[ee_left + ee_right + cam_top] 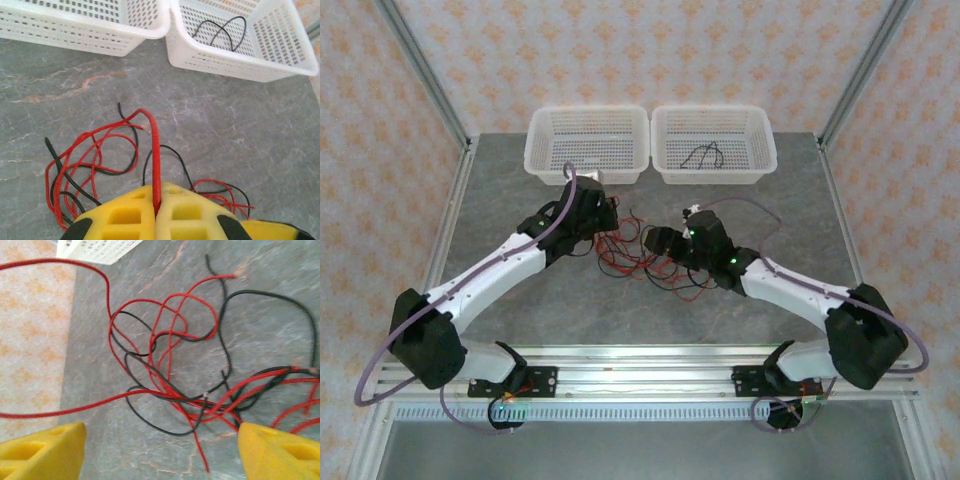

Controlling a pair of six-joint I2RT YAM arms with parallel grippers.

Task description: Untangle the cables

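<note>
The left gripper (156, 212) is clamped on a red cable (156, 150) arching out of the tangle. The right gripper (160, 455) gapes wide above the cables (170, 390), a red-and-black heap on the bench (500, 185) between the arms. One black cable (220, 34) lies in the right basket (225, 62).

Top camera sits high behind the arm bases (510, 380), looking down over the whole bench (640, 310). Left wrist camera skims low toward the baskets (215, 55) at the far edge; right wrist camera hovers close, facing down. All three share the cables (156, 160) mid-bench.
</note>
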